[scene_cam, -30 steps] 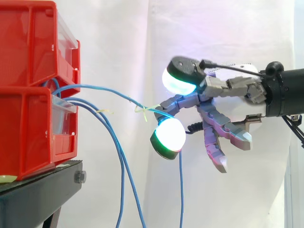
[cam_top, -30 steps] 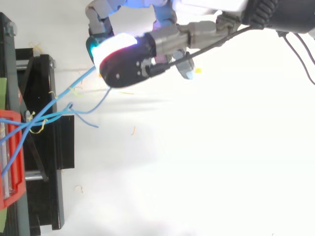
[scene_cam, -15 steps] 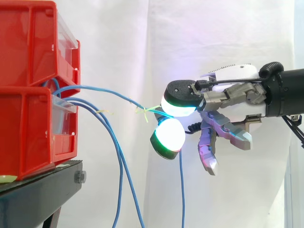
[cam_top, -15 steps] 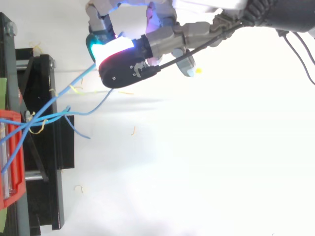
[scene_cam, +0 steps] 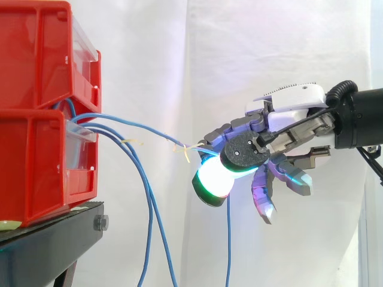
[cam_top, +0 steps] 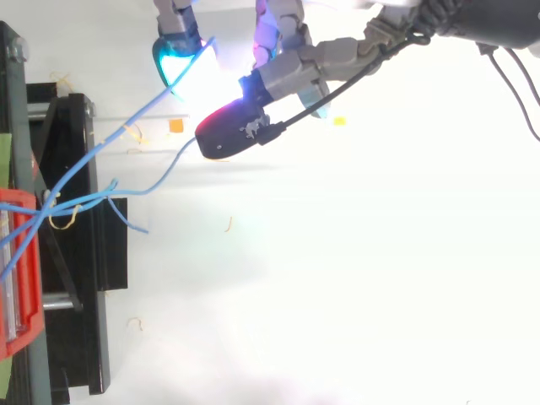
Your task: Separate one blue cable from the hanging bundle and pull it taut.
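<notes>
Several thin blue cables leave the stacked red bins at the left. Most of them droop toward the floor. One blue cable runs nearly straight from the bins to my hand at the right. Past the hand, its loose end hangs down. The thumb is curled onto a glowing white-green fingertip, and the cable is pinched between them. In the top view the cable line reaches the cyan fingertip of the hand. The other fingers point down, slightly bent.
The bins rest on a black stand, also seen from above. A yellow tie sits on the held cable just left of the hand. A white curtain hangs behind. Another blue strand curves between the stand and the thumb.
The thumb swung down from above the finger and closed onto the glowing fingertip, over the cable. In the top view the held cable still bows slightly on its way to the hand.
</notes>
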Robot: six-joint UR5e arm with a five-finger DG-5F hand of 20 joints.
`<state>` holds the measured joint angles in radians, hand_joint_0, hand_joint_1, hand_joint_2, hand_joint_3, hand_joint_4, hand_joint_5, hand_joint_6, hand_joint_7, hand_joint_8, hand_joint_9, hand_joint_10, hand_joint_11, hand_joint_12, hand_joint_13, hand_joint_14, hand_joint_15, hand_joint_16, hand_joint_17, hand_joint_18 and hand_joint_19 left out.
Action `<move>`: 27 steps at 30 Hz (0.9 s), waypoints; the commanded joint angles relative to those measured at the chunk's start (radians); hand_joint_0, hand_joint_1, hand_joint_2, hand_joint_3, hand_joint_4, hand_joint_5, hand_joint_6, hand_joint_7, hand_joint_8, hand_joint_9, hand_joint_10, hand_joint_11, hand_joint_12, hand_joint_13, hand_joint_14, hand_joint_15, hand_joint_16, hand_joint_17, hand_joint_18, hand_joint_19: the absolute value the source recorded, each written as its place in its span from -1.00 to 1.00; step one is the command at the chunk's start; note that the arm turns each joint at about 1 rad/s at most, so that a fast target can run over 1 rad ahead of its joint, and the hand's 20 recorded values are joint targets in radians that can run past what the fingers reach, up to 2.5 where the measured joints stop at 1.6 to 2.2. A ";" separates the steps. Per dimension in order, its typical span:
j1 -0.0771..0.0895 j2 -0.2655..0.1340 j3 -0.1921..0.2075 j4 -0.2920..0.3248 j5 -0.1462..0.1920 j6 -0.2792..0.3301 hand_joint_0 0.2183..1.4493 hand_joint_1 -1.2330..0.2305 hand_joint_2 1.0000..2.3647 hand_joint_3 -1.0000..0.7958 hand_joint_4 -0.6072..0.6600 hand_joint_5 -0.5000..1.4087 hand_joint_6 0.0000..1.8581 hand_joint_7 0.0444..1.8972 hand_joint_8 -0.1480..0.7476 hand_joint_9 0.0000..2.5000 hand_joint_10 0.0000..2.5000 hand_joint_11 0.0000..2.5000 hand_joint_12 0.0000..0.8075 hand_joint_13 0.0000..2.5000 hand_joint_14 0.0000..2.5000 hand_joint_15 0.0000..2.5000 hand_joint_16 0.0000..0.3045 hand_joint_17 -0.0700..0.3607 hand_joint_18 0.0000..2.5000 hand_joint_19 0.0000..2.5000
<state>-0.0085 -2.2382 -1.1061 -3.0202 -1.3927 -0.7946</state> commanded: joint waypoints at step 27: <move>0.004 0.046 -0.006 -0.011 -0.009 -0.399 -0.13 -0.42 -0.97 -0.15 -0.02 -0.33 -0.46 0.27 -0.55 0.53 -0.99 -0.74 -0.52 0.09 -0.99 -0.70 -0.68 -0.16 -0.18 -0.57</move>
<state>-0.0048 -2.2044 -1.1093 -3.0252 -1.4039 -1.0794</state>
